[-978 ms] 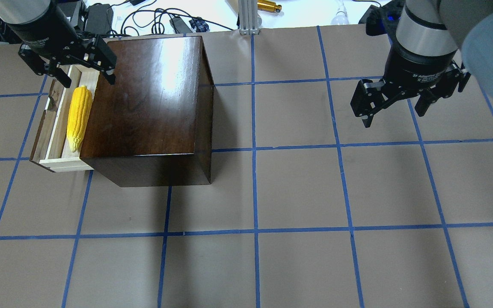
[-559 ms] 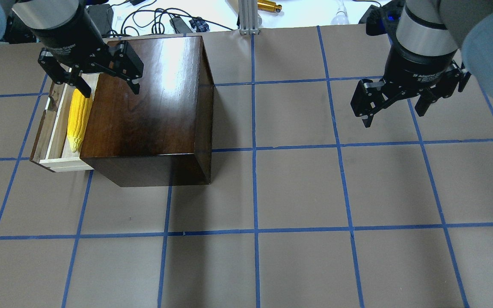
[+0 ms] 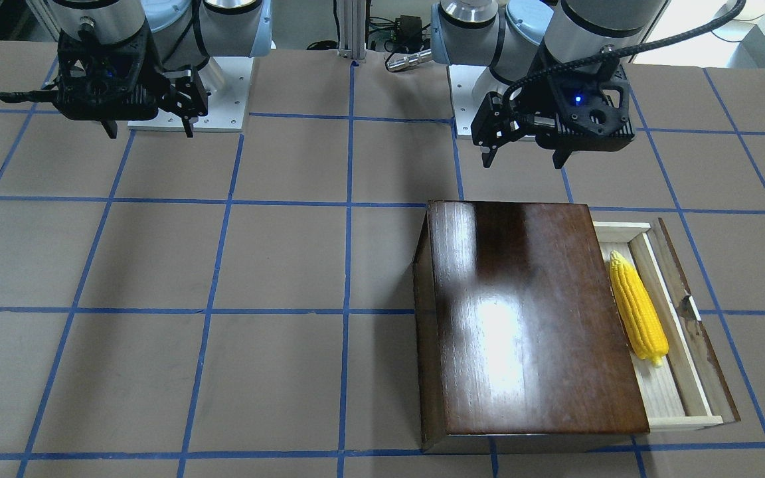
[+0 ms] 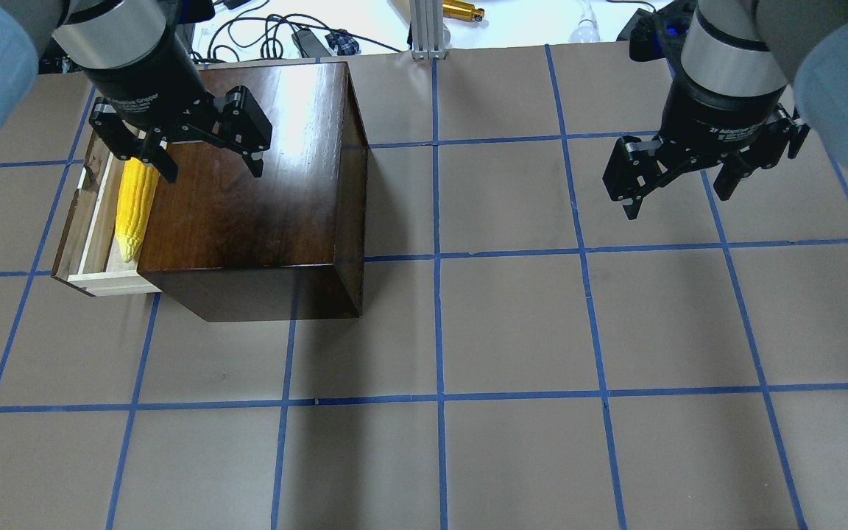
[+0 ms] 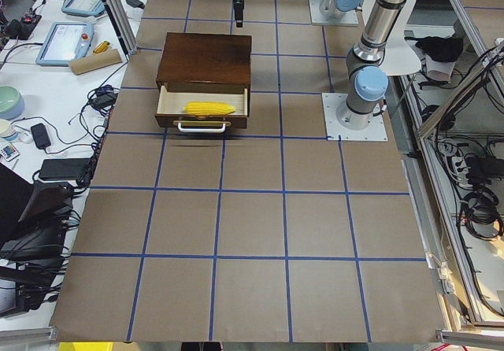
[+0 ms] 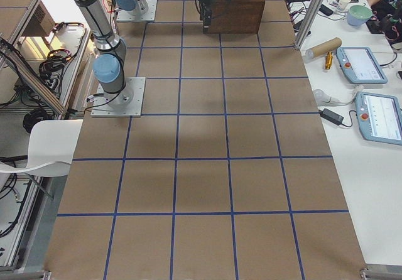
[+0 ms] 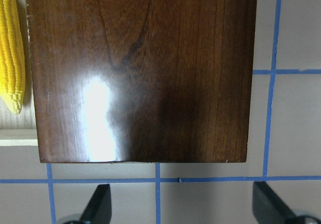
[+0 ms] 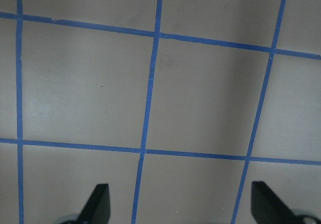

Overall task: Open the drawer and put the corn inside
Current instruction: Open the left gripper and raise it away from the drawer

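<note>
In the pulled-out pale-wood drawer [image 3: 684,420]: small yellow toy corn cob [image 3: 638,310] lying flat, apparently placed. Left gripper [image 4: 213,171] spread, empty, over glossy dark-brown box [image 3: 528,318]; right gripper [image 4: 678,202] spread, idle.

Opposed overhead and front views, both on the box [image 4: 247,221]; far side views; close downward wrist cameras

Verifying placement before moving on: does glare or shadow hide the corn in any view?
Front-facing view: glare on the wooden box top, clear of the corn, which is sharp and evenly lit in the drawer. Overhead view: glare on the box's far half; the left tool covers the corn's far end. Left wrist view: glare on the box, corn cropped at the edge.
</note>
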Available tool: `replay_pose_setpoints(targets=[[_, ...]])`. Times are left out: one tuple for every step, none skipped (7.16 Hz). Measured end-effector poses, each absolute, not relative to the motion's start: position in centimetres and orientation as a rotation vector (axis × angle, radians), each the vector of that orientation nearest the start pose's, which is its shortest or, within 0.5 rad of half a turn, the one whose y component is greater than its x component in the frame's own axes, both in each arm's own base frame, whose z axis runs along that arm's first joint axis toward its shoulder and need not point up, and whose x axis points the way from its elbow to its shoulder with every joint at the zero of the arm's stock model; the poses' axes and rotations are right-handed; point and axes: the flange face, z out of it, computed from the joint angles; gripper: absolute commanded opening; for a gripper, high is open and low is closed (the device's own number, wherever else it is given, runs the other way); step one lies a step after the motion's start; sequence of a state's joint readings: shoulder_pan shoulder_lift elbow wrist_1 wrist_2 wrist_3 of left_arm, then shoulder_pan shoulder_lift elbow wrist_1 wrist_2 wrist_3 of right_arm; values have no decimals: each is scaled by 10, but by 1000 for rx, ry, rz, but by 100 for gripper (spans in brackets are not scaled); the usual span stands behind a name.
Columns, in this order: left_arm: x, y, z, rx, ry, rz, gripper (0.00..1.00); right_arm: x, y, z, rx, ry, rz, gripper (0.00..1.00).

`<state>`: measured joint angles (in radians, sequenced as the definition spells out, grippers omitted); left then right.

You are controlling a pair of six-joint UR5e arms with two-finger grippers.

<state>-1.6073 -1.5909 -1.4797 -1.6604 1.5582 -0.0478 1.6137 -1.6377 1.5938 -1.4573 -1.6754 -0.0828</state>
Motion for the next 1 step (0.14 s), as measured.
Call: replay_pose_setpoints(targets=[[-153,-491,515,-17,3153,24,100,142,-450,498,-210,3237,116,100]])
